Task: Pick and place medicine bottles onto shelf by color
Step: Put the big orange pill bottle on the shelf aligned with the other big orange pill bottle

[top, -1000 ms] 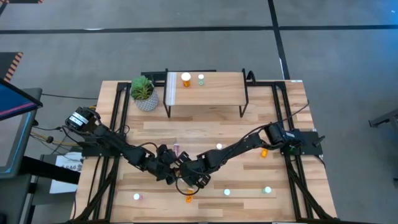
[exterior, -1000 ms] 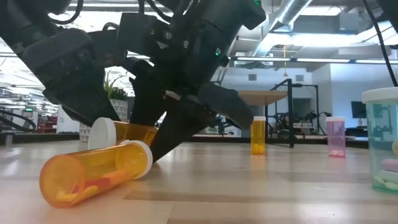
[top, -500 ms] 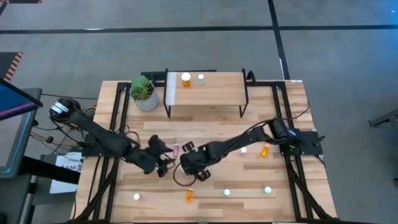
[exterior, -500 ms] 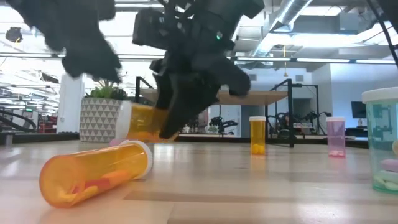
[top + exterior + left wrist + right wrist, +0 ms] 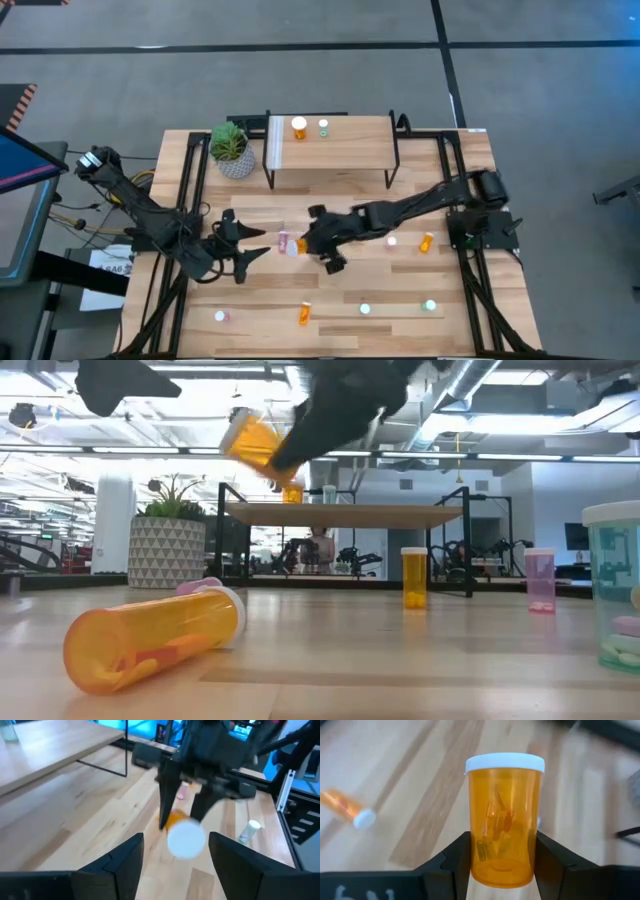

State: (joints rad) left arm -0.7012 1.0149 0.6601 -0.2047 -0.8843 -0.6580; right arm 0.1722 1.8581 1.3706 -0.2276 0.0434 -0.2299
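Note:
My right gripper (image 5: pixel 502 856) is shut on a large orange medicine bottle (image 5: pixel 504 820) with a white cap, held upright between its fingers. In the high view this orange bottle (image 5: pixel 294 246) hangs over the table's middle in the right gripper (image 5: pixel 303 243), beside a small pink bottle (image 5: pixel 283 239). Seen from table height, the held bottle (image 5: pixel 255 444) is tilted and well above the table. My left gripper (image 5: pixel 250 243) stands open and holds nothing, just left of it. The shelf (image 5: pixel 350 150) carries an orange bottle (image 5: pixel 299 126) and a teal one (image 5: pixel 323 127).
A potted plant (image 5: pixel 232 150) stands left of the shelf. Loose bottles lie along the front: pink (image 5: pixel 220 316), orange (image 5: pixel 304 316), teal (image 5: pixel 365 309) and teal (image 5: pixel 430 305). Another orange one (image 5: pixel 425 242) lies at the right. A large orange bottle (image 5: pixel 150 640) lies on its side.
The right gripper has closed on the large orange bottle, lifted it off the table and carried it back toward the shelf. The left arm has risen higher above the table.

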